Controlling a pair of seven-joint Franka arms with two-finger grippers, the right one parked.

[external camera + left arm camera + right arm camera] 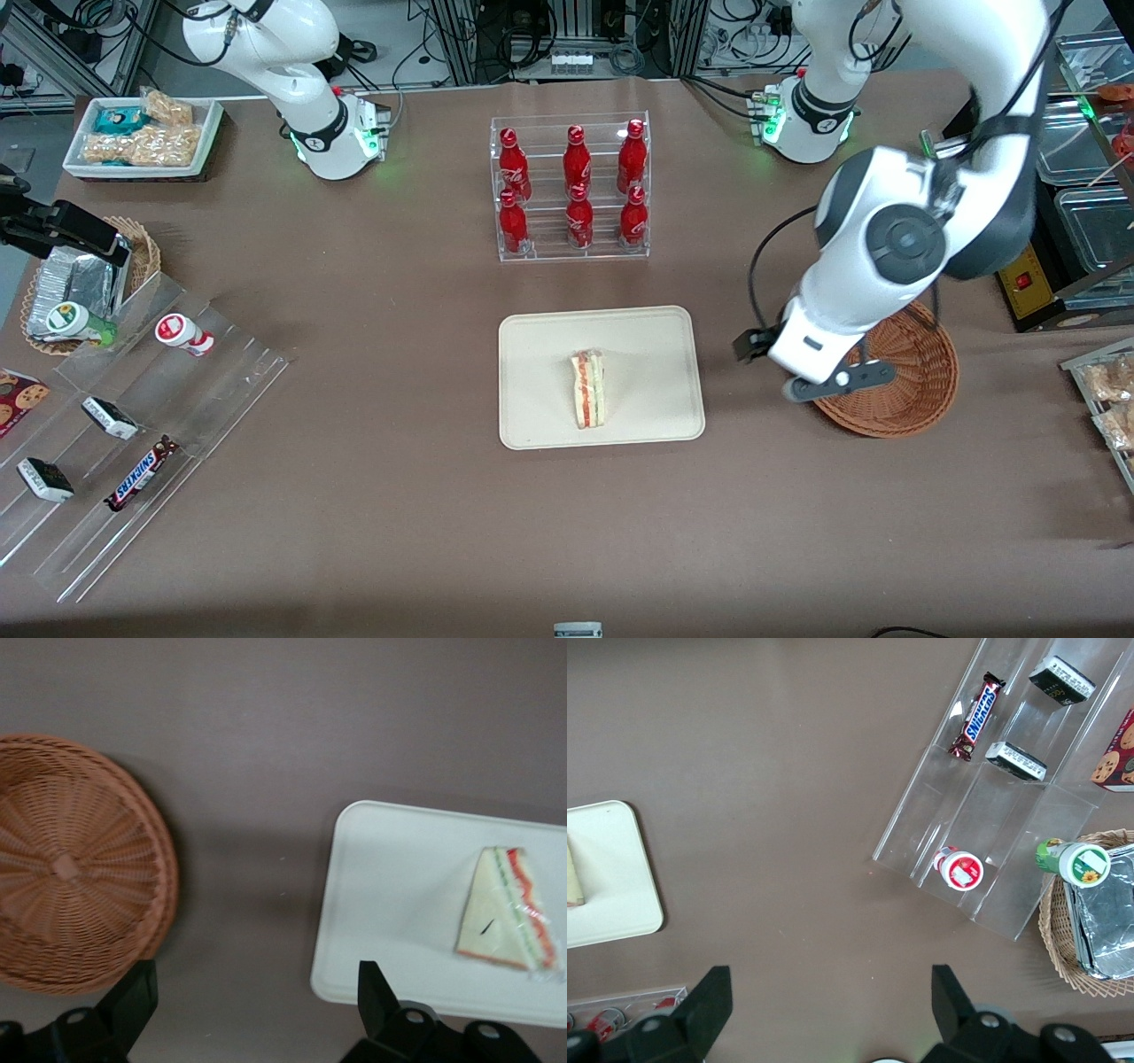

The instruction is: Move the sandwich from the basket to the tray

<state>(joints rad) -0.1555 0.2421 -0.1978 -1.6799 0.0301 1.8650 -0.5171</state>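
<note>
The sandwich [587, 387], a white bread wedge with red and green filling, lies on the cream tray [638, 341] in the middle of the table. The round brown wicker basket [917, 390] stands beside the tray toward the working arm's end, and it holds nothing. My left gripper [802, 359] hangs above the bare table between tray and basket, partly over the basket's rim. In the left wrist view the gripper [257, 1010] is open and empty, with the basket [80, 859], tray [399, 895] and sandwich [509, 908] all visible.
A clear rack of red bottles [571, 186] stands farther from the camera than the tray. A clear stepped display with snack bars [133, 416], a small wicker basket with foil packets [89, 275] and a white snack tray [146, 133] sit toward the parked arm's end.
</note>
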